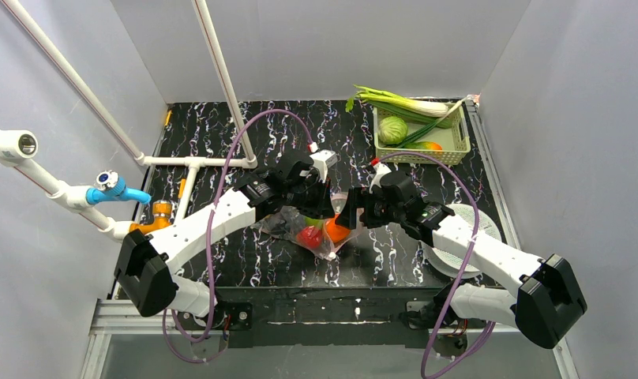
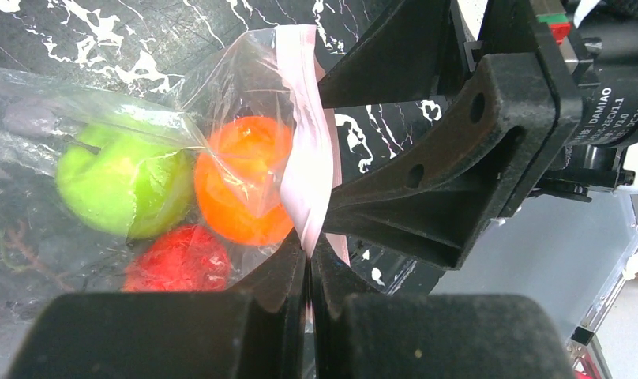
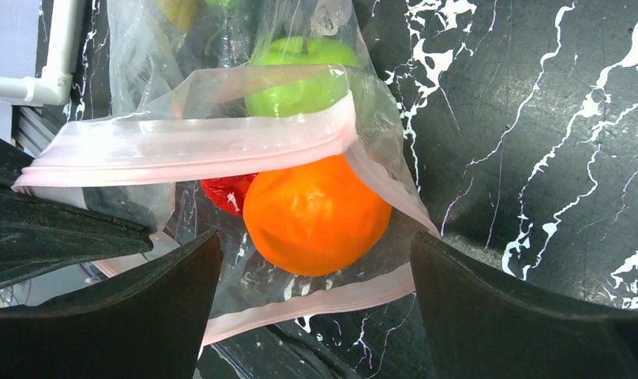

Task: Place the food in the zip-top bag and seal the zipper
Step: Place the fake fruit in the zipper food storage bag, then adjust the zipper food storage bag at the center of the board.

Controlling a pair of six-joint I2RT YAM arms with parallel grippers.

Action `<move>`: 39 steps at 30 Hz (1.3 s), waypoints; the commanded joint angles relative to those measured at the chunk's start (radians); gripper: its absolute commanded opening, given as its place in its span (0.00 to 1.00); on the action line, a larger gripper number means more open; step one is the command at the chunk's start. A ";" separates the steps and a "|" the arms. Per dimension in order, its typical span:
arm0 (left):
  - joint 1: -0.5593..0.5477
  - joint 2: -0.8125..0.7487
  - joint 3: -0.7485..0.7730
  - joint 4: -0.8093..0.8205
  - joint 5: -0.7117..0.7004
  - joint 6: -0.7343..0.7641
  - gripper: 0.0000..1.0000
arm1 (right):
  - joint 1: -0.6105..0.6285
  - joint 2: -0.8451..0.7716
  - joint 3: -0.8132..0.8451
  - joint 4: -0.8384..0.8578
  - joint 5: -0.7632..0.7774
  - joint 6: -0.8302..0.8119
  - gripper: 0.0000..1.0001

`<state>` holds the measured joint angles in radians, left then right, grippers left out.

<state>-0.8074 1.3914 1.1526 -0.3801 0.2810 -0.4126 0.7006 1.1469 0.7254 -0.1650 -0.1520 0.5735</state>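
Left tool (image 2: pixel 309 270) tight on pink zipper (image 2: pixel 304 150), right tool (image 3: pixel 314 246) wide apart, "DAMIAO" seemingly on its motor (image 2: pixel 616 110).

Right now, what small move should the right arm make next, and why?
Probably bring the open right gripper onto the zipper and pinch it beside the left gripper, which is shut on one end. The zip-top bag's mouth gapes, its pink strips apart, the orange showing between them.
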 commanded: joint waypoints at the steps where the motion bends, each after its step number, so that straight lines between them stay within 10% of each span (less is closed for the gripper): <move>1: -0.006 -0.051 0.018 -0.028 -0.012 0.017 0.00 | 0.000 -0.020 0.041 -0.009 0.010 0.010 0.94; 29: -0.006 -0.055 0.026 -0.037 -0.014 0.026 0.00 | -0.004 -0.019 -0.029 -0.077 0.071 0.078 0.83; 39: -0.007 -0.062 0.028 -0.038 -0.009 0.026 0.00 | -0.004 0.034 -0.040 -0.001 0.034 0.102 0.57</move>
<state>-0.8082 1.3659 1.1530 -0.4019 0.2695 -0.4004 0.7006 1.1614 0.6891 -0.2333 -0.0921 0.6624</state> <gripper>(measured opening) 0.009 0.610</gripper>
